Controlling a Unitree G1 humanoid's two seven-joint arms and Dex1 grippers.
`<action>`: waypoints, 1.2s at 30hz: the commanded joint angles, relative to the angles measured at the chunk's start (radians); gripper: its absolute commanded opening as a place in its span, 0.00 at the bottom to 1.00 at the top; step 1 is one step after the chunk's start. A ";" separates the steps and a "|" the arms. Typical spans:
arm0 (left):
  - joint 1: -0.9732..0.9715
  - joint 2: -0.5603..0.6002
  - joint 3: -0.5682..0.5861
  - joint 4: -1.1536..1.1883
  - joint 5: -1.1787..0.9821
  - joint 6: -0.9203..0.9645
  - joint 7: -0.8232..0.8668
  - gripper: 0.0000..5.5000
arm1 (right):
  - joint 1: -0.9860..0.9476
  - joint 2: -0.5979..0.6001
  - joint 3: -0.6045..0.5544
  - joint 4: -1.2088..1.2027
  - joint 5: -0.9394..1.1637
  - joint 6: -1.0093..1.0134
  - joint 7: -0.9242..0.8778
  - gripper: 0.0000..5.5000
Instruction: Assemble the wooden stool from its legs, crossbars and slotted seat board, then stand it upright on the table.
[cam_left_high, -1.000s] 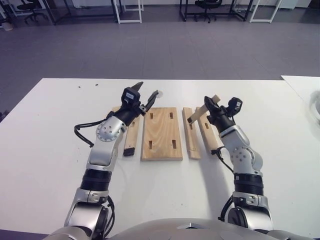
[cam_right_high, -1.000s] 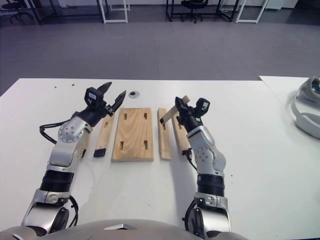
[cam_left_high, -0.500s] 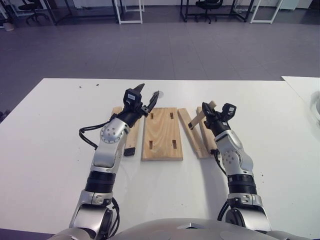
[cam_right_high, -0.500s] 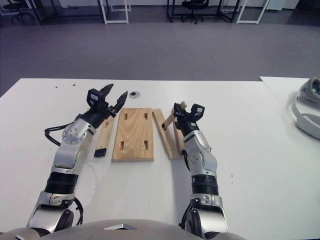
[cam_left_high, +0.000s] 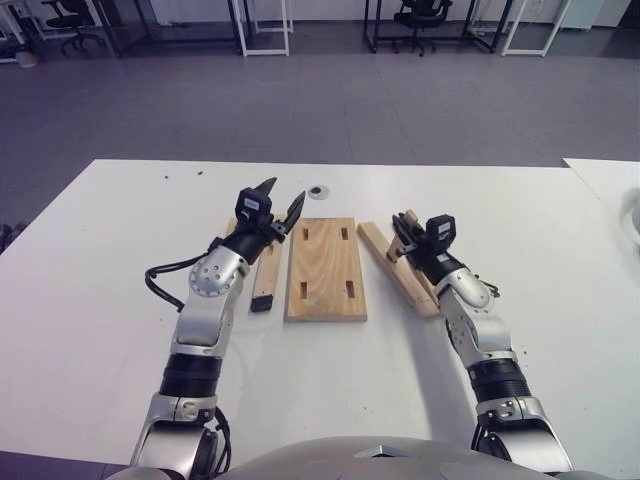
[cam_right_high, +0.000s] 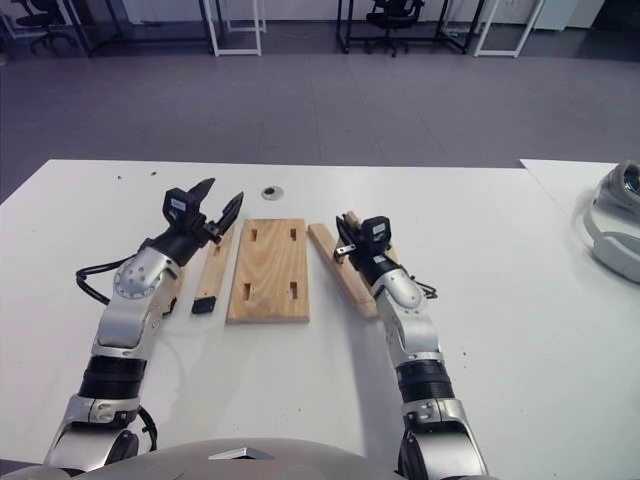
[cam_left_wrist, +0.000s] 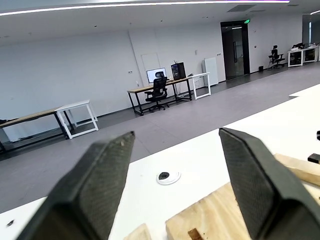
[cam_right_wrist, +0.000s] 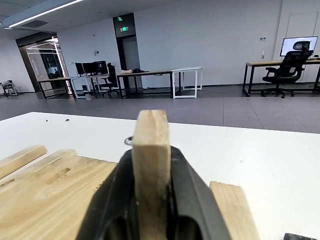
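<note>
Seat board (cam_left_high: 325, 268) lay flat on table (cam_left_high: 100, 270). Left gripper (cam_left_high: 285, 192) hovered, spread wide, above leg (cam_left_high: 264, 275) left of board. Right gripper (cam_left_high: 402, 226) clamped crossbar (cam_right_wrist: 151, 135), low over legs (cam_left_high: 384, 256) right of board.

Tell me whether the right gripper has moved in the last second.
Yes. The right gripper, shut on a wooden piece, has come down toward the table and a little nearer the seat board.

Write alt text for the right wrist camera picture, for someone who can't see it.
The right gripper is shut on a wooden bar, seen end-on, over a white table. The slotted seat board and another wooden strip lie flat beside it.
</note>
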 joint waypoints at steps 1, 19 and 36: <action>0.012 0.018 -0.002 -0.018 0.017 0.019 0.008 0.56 | 0.102 -0.015 0.030 0.068 -0.049 0.108 -0.007 0.07; 0.015 0.001 -0.023 -0.017 0.024 -0.003 0.042 0.56 | 0.063 -0.173 0.101 -0.361 -0.037 0.739 -0.012 0.63; 0.037 -0.032 -0.033 -0.024 0.012 0.021 0.048 0.56 | 0.071 -0.182 0.124 -0.352 -0.136 0.793 -0.056 0.39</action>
